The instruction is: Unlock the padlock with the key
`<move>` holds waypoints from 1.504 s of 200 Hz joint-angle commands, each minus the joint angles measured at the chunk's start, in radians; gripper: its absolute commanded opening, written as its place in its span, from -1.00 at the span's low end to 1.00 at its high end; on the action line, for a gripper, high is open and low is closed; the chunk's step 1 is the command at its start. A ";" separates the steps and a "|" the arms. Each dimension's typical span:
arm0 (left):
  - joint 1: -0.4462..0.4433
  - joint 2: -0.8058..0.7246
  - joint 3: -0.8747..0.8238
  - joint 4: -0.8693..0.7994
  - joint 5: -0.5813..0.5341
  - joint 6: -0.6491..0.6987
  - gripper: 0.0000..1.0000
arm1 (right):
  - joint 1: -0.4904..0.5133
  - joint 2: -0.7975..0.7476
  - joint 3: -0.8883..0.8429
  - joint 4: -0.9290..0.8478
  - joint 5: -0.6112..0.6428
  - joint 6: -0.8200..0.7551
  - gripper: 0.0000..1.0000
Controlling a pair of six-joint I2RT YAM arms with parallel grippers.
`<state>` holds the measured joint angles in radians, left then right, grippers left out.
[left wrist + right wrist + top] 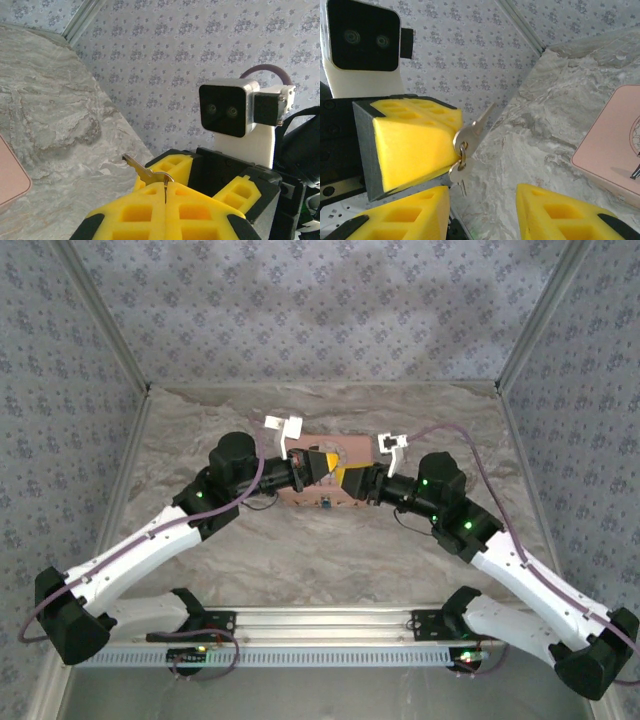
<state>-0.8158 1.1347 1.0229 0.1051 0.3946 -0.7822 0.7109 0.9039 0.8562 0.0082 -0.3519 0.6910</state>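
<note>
Yellow foam-padded fingers of the left end effector sit closest to the left wrist camera, pressed together along a thin seam. They are clamped on a small silver metal key, whose blade juts up and away from the fingertips. Beyond the key, facing this end effector, is the black-and-white camera housing of the other wrist. A marbled grey-beige worktop lies below and to the left.

The right wrist view shows what that view does not. The held key hangs on a metal ring, and a second, smaller silver key dangles from the ring just under the left pads. The fingers of the right end effector stand apart at the bottom edge, gripping nothing, with the dangling key just ahead of the gap. To the right of this end effector lies a pink rectangular box, cut off by the frame, with a partly visible line drawing on it.

From above, both end effectors meet tip to tip over the pink box, covering much of it. A small bluish object sits at the box's near edge, below the two end effectors. It is too small to identify, so the padlock's place cannot be told.
</note>
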 commanded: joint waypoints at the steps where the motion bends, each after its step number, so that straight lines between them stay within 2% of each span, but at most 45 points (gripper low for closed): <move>1: -0.012 0.007 0.033 0.006 -0.014 0.015 -1.00 | 0.012 0.003 0.036 -0.018 0.032 -0.032 -0.16; 39: -0.015 0.004 0.032 0.005 -0.014 0.014 -1.00 | 0.021 0.008 0.058 -0.020 0.053 -0.052 -0.12; 90: -0.019 0.003 0.039 0.013 -0.002 0.009 -1.00 | 0.021 0.033 0.077 -0.026 0.071 -0.054 -0.36; 118: -0.023 0.003 0.040 0.015 0.007 0.009 -1.00 | 0.020 0.038 0.085 -0.032 0.086 -0.093 -0.58; 156: -0.023 -0.001 0.035 0.008 0.002 0.009 -1.00 | 0.018 0.020 0.068 -0.040 0.101 -0.100 -0.78; 223: -0.025 -0.001 0.037 0.008 0.016 0.000 -1.00 | 0.001 0.009 0.066 -0.075 0.110 -0.123 -1.00; 256: -0.027 -0.002 0.040 -0.003 0.022 0.002 -1.00 | -0.001 0.009 0.065 -0.062 0.089 -0.134 -1.00; 265: -0.027 -0.003 0.044 -0.012 0.020 0.007 -0.84 | -0.001 0.008 0.061 -0.059 0.084 -0.134 -1.00; 283: -0.027 -0.010 0.054 -0.043 -0.002 0.020 -0.14 | -0.002 -0.003 0.043 -0.039 0.072 -0.125 -1.00; 301: -0.027 -0.022 0.063 -0.074 -0.022 0.043 0.09 | -0.010 -0.018 0.024 -0.016 0.057 -0.103 -1.00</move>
<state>-0.8345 1.1351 1.0420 0.0711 0.3775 -0.7727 0.7120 0.9192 0.8989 -0.0338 -0.2943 0.5785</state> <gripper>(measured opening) 0.485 0.065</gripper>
